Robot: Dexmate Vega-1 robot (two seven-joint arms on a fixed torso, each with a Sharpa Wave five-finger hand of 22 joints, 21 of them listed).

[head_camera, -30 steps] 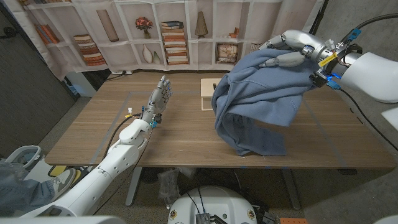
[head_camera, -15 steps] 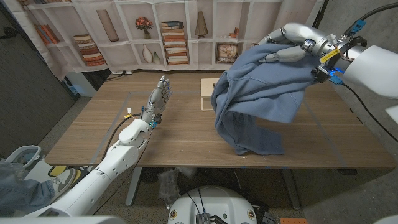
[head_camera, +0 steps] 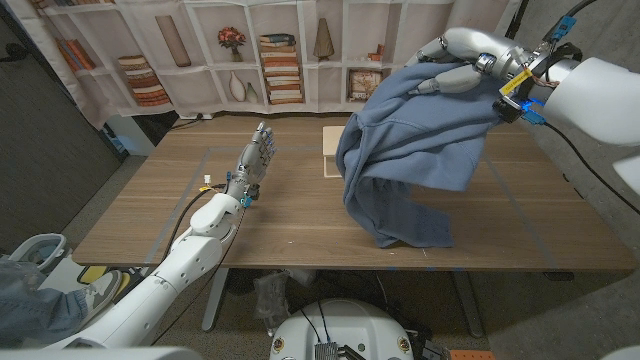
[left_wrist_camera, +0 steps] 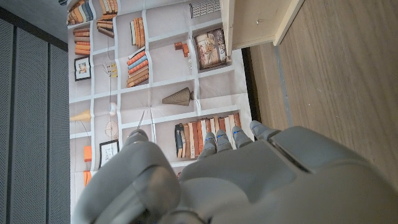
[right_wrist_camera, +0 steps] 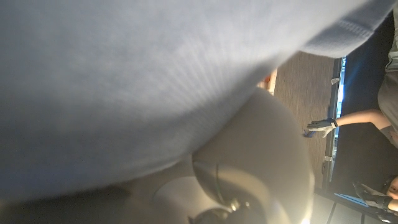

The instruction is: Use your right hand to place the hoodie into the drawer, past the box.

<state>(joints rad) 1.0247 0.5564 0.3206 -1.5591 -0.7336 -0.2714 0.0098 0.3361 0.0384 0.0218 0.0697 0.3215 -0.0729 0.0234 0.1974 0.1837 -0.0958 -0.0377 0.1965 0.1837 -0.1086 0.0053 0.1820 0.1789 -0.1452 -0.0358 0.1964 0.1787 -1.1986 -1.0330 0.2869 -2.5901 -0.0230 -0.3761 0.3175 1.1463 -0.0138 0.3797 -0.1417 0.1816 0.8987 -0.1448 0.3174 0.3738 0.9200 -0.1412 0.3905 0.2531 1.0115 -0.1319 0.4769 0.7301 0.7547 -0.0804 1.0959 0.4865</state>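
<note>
Hoodie lifted above the table's far right corner

The hoodie [head_camera: 412,150] is gripped at its top by the right hand [head_camera: 462,62], its length hanging to the table [head_camera: 150,215]; the drawer [head_camera: 335,150] lies behind (partly hidden). The left hand [head_camera: 256,158] is held open.

right hand [head_camera: 452,62] higher, hoodie [head_camera: 410,140] lifted further

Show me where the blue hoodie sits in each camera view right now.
Head view: the blue fabric hoodie hangs from the right hand, right of centre.
Left wrist view: not in it.
Right wrist view: hoodie fills the upper part.
Shared landmark: the wooden table.
</note>
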